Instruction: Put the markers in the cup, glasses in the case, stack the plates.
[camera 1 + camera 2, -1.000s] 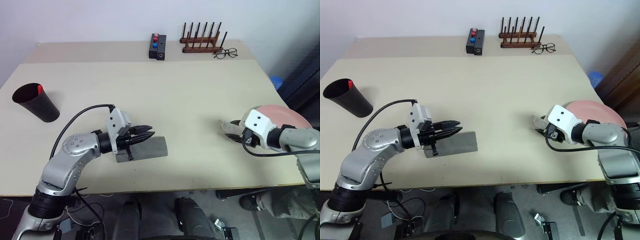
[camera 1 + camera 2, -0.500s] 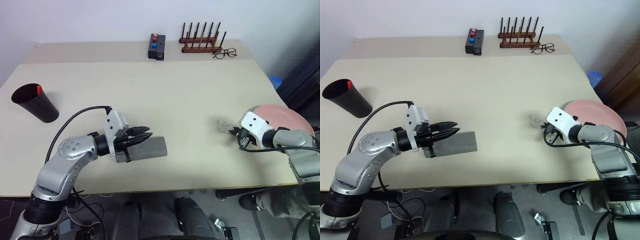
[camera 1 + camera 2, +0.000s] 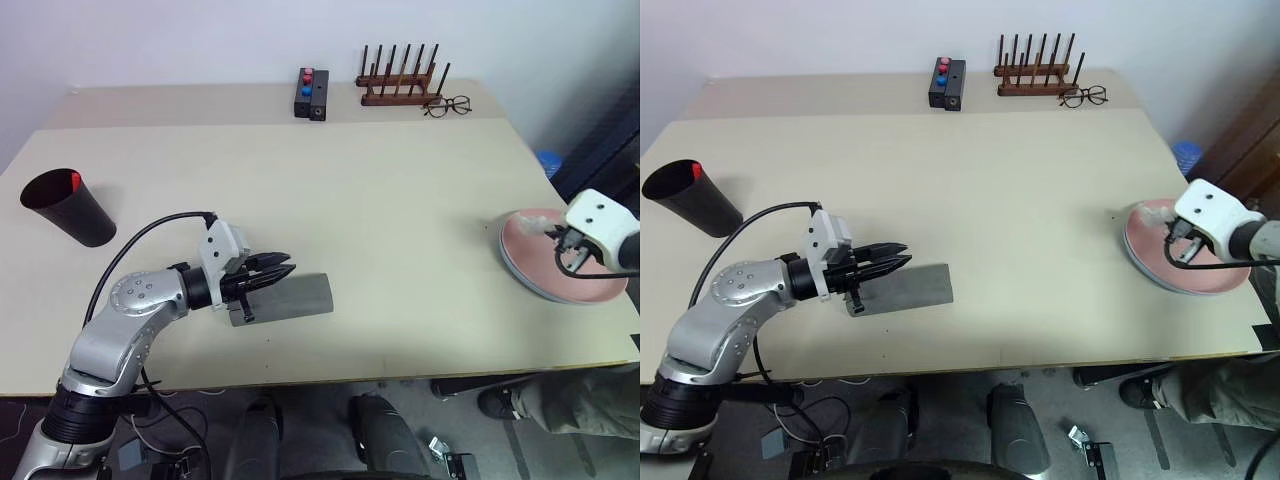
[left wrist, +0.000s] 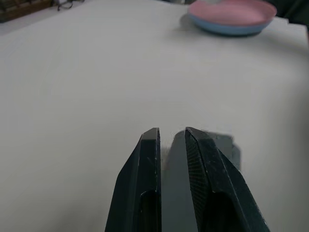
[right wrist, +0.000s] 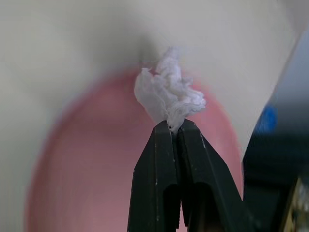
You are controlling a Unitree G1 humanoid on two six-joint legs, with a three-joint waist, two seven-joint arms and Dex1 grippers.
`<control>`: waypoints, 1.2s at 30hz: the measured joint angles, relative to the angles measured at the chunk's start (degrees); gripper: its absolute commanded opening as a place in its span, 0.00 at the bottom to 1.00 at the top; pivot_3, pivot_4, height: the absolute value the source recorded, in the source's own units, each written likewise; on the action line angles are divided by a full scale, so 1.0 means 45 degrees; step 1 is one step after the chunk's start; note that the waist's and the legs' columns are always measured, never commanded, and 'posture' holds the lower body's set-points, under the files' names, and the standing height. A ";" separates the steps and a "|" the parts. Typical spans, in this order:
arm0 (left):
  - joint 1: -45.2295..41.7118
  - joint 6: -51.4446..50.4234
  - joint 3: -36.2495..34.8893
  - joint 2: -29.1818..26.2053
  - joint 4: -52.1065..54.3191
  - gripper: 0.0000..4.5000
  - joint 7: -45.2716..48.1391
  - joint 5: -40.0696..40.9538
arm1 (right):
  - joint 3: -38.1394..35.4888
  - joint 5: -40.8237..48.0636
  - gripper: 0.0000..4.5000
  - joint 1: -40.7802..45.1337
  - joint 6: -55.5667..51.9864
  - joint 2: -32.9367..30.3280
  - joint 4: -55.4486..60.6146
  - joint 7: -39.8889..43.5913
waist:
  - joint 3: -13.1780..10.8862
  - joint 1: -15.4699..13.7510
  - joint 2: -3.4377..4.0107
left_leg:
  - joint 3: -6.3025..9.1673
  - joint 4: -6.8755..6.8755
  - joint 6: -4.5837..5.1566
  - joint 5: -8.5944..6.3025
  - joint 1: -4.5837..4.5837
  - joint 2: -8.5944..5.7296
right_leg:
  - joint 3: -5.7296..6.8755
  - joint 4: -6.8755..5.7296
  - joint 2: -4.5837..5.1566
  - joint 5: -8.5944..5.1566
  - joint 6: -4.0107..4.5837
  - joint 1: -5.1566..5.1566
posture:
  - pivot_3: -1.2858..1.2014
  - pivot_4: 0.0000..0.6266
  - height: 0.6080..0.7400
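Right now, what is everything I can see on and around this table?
Table: one, beige, under everything.
Cup: one, dark with reddish inside, far left side, something red poking up inside.
Case: one, grey, closed, near front edge, left of centre.
Plates: two stacked, pink on blue, right edge.
Tissue: one crumpled white wad, above the pink plate.
Box with buttons: one, black, red and blue buttons, far edge.
Peg rack: one, dark wood, far edge.
Spectacles: one thin-rimmed pair, beside the rack.
Left end effector: over the case's left end, nearly closed.
Right end effector: pinching the tissue.
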State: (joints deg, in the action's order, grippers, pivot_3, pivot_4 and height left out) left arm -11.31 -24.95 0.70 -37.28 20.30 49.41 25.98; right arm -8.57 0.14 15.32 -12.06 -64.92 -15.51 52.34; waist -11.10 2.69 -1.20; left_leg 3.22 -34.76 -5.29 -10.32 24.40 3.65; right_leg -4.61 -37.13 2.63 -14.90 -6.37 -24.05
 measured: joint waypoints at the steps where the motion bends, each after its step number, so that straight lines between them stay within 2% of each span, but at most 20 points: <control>1: 0.0058 0.0175 0.0000 0.0003 -0.0111 0.18 0.0047 -0.0092 | 0.0066 0.0006 0.20 -0.0020 -0.0007 0.0005 -0.0166 0.0074 | -0.0003 0.0003 0.0004 | -0.0001 -0.0001 0.0000 0.0000 0.0000 0.0000 | 0.0000 -0.0001 0.0000 0.0000 0.0000 0.0000 | 0.52 0.24 1.00; 5: 0.0379 0.0735 -0.0088 0.0159 -0.0423 0.18 -0.0021 -0.0282 | 0.0193 -0.0013 0.63 0.0209 0.0042 0.0218 -0.0290 -0.0078 | -0.0003 0.0007 0.0016 | -0.0001 -0.0005 0.0000 0.0000 0.0000 0.0000 | -0.0001 -0.0002 0.0000 0.0000 0.0000 0.0000 | 0.52 0.24 1.00; 12: 0.1455 0.1332 -0.1102 0.0644 -0.0380 0.18 -0.1162 -0.0463 | 0.0583 0.0190 0.63 0.1664 0.0670 0.2054 0.0157 -0.0557 | -0.0005 -0.0004 0.0017 | 0.0000 -0.0007 0.0000 -0.0001 0.0002 0.0001 | 0.0000 -0.0002 -0.0001 0.0001 -0.0004 0.0001 | 0.52 0.24 1.00; 16: 0.2097 0.1546 -0.2343 0.1370 -0.0310 0.18 -0.2774 -0.0648 | 0.0560 0.1593 0.63 0.2621 0.0426 0.4227 0.0759 -0.0692 | -0.0007 -0.0023 0.0016 | 0.0009 -0.0016 0.0000 0.0000 0.0001 0.0004 | 0.0003 -0.0018 -0.0007 0.0003 -0.0005 0.0006 | 0.52 0.24 1.00; 21: 0.3265 0.1931 -0.4568 0.1818 -0.0510 0.18 -0.5246 -0.1659 | 0.0552 0.3413 0.63 0.3036 -0.0365 0.6012 0.1488 -0.0416 | -0.0007 -0.0069 0.0015 | 0.0010 -0.0017 0.0000 -0.0001 0.0005 0.0002 | 0.0004 -0.0001 -0.0003 0.0001 -0.0008 0.0020 | 0.52 0.24 1.00; 26: 0.4071 0.2144 -0.5853 0.2836 -0.0223 0.18 -0.6834 -0.1808 | 0.0724 0.3761 0.63 0.3237 -0.0372 0.6268 0.0658 0.0181 | -0.0004 -0.0145 0.0007 | 0.0011 -0.0052 -0.0004 -0.0003 -0.0006 -0.0002 | 0.0007 0.0004 0.0001 0.0002 -0.0002 0.0058 | 0.52 0.24 1.00; 36: 0.4403 0.2259 -0.5822 0.3123 0.0281 0.18 -0.7496 -0.2176 | 0.1068 0.3512 0.63 0.3731 0.0227 0.6634 -0.1094 0.0691 | -0.0005 -0.0029 0.0009 | 0.0011 -0.0037 -0.0004 -0.0004 -0.0008 -0.0001 | 0.0005 0.0007 -0.0005 0.0003 0.0000 0.0051 | 0.52 0.24 1.00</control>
State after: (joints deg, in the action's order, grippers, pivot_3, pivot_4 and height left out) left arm 8.50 -14.79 -25.50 -23.22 21.56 15.68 16.19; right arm -3.76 15.94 32.11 -11.04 -35.06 -20.43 55.45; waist -11.12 2.56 -1.16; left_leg 3.27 -34.93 -5.31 -10.34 24.36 3.65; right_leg -4.59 -37.10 2.61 -14.89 -6.37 -23.83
